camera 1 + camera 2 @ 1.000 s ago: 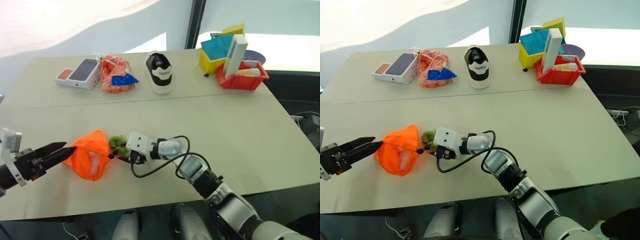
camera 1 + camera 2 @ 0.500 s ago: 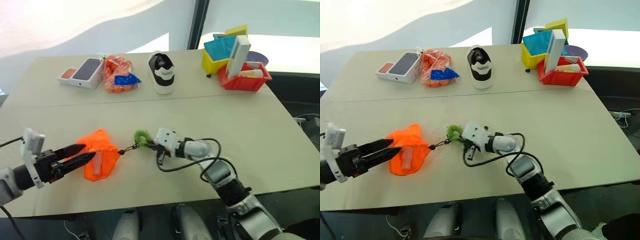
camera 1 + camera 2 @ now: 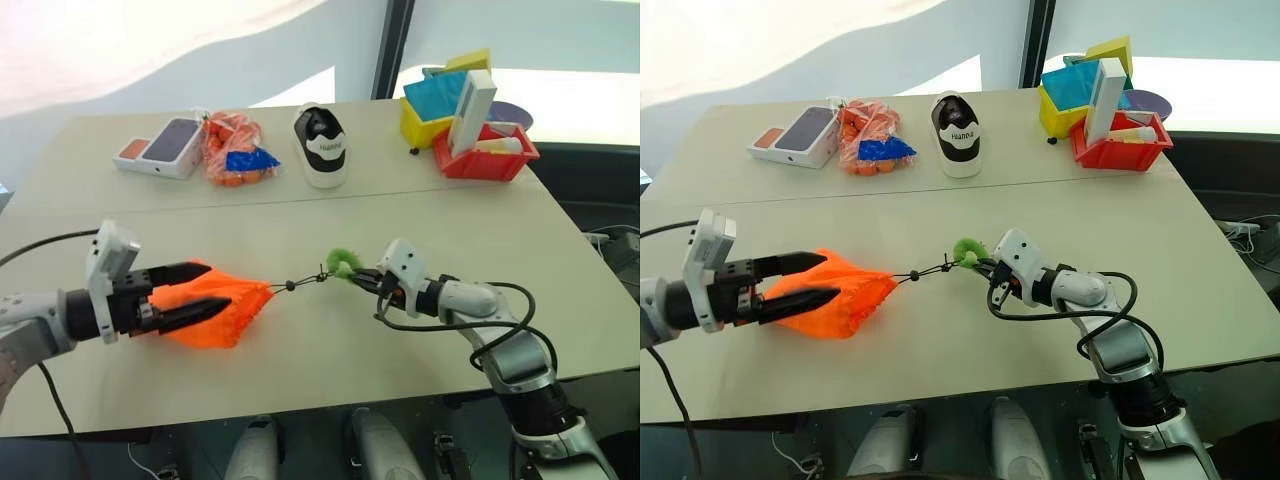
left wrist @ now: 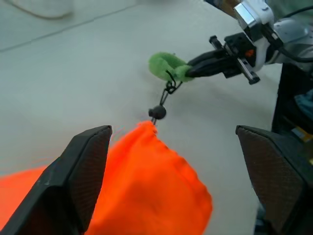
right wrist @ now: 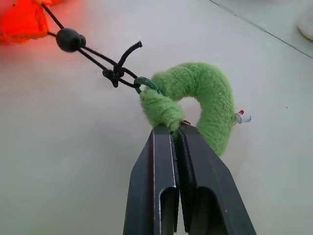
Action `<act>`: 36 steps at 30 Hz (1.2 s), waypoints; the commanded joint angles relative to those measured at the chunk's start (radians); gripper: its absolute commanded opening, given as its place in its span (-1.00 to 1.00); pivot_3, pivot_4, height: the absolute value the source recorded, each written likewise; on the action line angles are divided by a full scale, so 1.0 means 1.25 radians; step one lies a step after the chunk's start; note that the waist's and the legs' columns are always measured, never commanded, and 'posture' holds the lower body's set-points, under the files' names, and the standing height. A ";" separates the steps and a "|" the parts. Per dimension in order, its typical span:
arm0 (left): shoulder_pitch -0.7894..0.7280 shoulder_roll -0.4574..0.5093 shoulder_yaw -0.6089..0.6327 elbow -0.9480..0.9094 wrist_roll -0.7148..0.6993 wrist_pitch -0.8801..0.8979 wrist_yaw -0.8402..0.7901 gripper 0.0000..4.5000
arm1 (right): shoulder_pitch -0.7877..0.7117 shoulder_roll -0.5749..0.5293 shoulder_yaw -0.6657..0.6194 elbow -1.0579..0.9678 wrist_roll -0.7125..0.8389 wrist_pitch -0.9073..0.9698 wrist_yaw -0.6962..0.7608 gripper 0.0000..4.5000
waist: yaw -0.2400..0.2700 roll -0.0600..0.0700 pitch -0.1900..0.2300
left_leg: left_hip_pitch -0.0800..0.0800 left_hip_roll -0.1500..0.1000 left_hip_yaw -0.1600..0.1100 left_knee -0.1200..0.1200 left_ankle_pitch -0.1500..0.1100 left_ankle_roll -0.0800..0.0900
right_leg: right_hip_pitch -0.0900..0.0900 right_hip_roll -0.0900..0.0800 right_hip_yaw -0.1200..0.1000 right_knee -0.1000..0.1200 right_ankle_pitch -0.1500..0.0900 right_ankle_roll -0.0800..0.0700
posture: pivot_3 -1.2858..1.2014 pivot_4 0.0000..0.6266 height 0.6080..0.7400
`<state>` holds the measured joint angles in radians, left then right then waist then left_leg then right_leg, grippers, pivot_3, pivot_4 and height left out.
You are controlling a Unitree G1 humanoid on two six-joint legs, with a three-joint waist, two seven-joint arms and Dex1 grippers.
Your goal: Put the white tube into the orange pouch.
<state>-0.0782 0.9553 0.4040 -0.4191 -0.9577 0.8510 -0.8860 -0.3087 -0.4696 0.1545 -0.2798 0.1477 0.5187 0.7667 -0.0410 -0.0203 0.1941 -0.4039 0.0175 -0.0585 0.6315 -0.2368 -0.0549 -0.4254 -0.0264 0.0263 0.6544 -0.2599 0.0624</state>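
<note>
Handling the pouch (image 3: 215,312) calls for treating it as thin, limp fabric: it will collapse, fold and slide on the table (image 3: 430,250) rather than hold a shape, and it should weigh very little. It lies near the front edge of the table, its mouth gathered shut toward the cord (image 3: 300,283), which runs taut through a black bead (image 4: 157,112) to the fuzzy green ring (image 5: 195,105). The tube cannot be seen at this moment; whether it sits inside the cinched pouch cannot be told, so judge the load as light but loose within the cloth. The left gripper (image 3: 205,293) has its fingers (image 4: 83,166) spread wide in the air over the pouch, not pinching it. The right gripper (image 5: 176,129) has its fingers pressed together on the ring, holding the cord in tension. Best hold points appear to be the ring for pulling and the bunched cloth near the mouth for steadying; bare fabric may slip. Phone box (image 3: 160,145), bag (image 3: 235,150), shoe (image 3: 322,145) and bins (image 3: 480,160) stand well apart at the far edge.
</note>
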 commanded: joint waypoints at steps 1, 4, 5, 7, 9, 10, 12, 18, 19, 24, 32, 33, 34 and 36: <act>-0.077 -0.005 -0.088 0.062 0.085 -0.079 -0.049 0.99 | -0.021 0.001 -0.011 -0.043 0.023 -0.008 -0.003 -1.00 | 0.000 0.000 0.000 | 0.000 0.000 0.000 0.000 0.000 0.000 | 0.000 0.000 0.000 0.000 0.000 0.000 | 0.03 -0.52 1.00; -0.167 -0.025 -0.179 0.170 0.151 -0.129 -0.113 0.99 | -0.034 0.001 -0.002 -0.041 0.022 -0.019 -0.005 -1.00 | 0.002 0.000 0.000 | 0.000 0.000 0.000 0.000 0.000 0.000 | 0.000 0.000 0.000 0.000 0.001 0.001 | 0.03 -0.52 1.00; -0.197 -0.033 -0.204 0.215 0.172 -0.143 -0.133 0.99 | -0.039 0.002 0.000 -0.040 0.022 -0.019 -0.007 -1.00 | 0.002 0.000 0.000 | 0.000 0.000 0.000 0.000 0.000 0.000 | 0.000 0.000 0.000 0.000 0.001 0.001 | 0.03 -0.52 1.00; -0.263 -0.054 -0.241 0.310 0.202 -0.159 -0.171 0.99 | -0.046 0.001 0.005 -0.037 0.015 -0.021 -0.012 -1.00 | 0.002 0.000 0.000 | 0.000 0.000 0.000 0.000 0.000 0.000 | 0.000 0.000 0.000 0.000 0.001 0.002 | 0.03 -0.52 1.00; -0.338 -0.082 -0.264 0.402 0.215 -0.153 -0.198 0.99 | -0.052 -0.001 0.009 -0.033 0.008 -0.023 -0.018 -1.00 | 0.001 0.000 0.000 | 0.000 0.000 0.000 0.000 0.000 0.000 | 0.000 0.001 0.000 0.000 0.001 0.002 | 0.03 -0.52 1.00; -0.369 -0.094 -0.277 0.438 0.228 -0.156 -0.212 0.99 | -0.054 -0.002 0.009 -0.031 0.007 -0.023 -0.021 -1.00 | 0.001 0.000 0.000 | -0.001 0.000 0.000 0.000 0.000 0.000 | 0.000 0.001 0.000 0.001 0.001 0.002 | 0.03 -0.52 1.00; -0.410 -0.108 -0.304 0.486 0.259 -0.167 -0.240 0.99 | -0.057 -0.002 0.008 -0.031 0.006 -0.023 -0.027 -1.00 | 0.000 0.000 0.000 | -0.001 0.000 -0.001 0.001 0.000 0.000 | 0.000 0.001 -0.001 0.001 0.002 0.003 | 0.03 -0.52 1.00; -0.433 -0.128 -0.352 0.443 0.284 -0.127 -0.276 0.99 | -0.055 -0.008 0.007 -0.042 0.008 -0.022 -0.039 -1.00 | -0.001 0.000 0.000 | -0.001 0.000 -0.001 0.000 0.000 0.000 | -0.001 0.001 0.000 0.001 0.002 0.004 | 0.03 -0.52 1.00; -0.422 -0.126 -0.367 0.418 0.295 -0.131 -0.283 0.99 | -0.054 -0.007 0.007 -0.045 0.009 -0.021 -0.040 -1.00 | -0.001 0.000 0.000 | -0.001 0.000 -0.001 0.000 0.000 0.000 | -0.001 0.001 -0.001 0.002 0.002 0.004 | 0.03 -0.52 1.00; -0.414 -0.155 -0.399 0.354 0.300 -0.070 -0.247 0.99 | -0.054 -0.008 0.019 -0.058 0.011 -0.016 -0.041 -1.00 | 0.000 0.000 0.000 | -0.001 0.000 -0.001 0.001 0.000 0.000 | -0.001 0.000 0.000 0.002 0.002 0.004 | 0.03 -0.52 1.00; -0.409 -0.176 -0.468 0.346 0.355 -0.050 -0.239 0.99 | -0.058 -0.003 0.036 -0.077 0.013 -0.005 -0.045 -1.00 | -0.001 0.000 0.000 | 0.000 0.000 -0.001 0.002 0.000 0.000 | -0.001 0.001 0.000 0.006 0.001 0.005 | 0.03 -0.52 1.00; -0.410 -0.179 -0.475 0.348 0.358 -0.045 -0.238 0.99 | -0.058 -0.003 0.036 -0.078 0.013 -0.004 -0.045 -1.00 | -0.001 0.000 0.000 | 0.000 0.000 -0.001 0.002 0.000 0.000 | -0.001 0.001 0.000 0.006 0.001 0.005 | 0.03 -0.52 1.00; -0.410 -0.181 -0.483 0.349 0.365 -0.045 -0.237 0.99 | -0.058 -0.003 0.037 -0.081 0.014 -0.002 -0.046 -1.00 | -0.001 0.000 0.000 | 0.000 0.000 -0.001 0.002 0.000 0.000 | -0.001 0.001 0.000 0.007 0.001 0.005 | 0.03 -0.52 1.00; -0.414 -0.188 -0.498 0.354 0.386 -0.049 -0.227 0.99 | -0.057 -0.003 0.039 -0.086 0.014 0.001 -0.047 -1.00 | -0.001 0.000 0.000 | 0.000 0.000 -0.001 0.002 0.000 0.000 | -0.001 0.001 0.000 0.007 0.001 0.005 | 0.03 -0.52 1.00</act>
<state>-0.5907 0.7232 -0.2118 0.0388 -0.4895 0.7957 -1.1749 -0.3654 -0.4737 0.2068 -0.3392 0.1590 0.5207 0.7121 -0.0416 -0.0205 0.1940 -0.4037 0.0170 -0.0602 0.6348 -0.2367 -0.0546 -0.4262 -0.0255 0.0260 0.6629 -0.2586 0.0684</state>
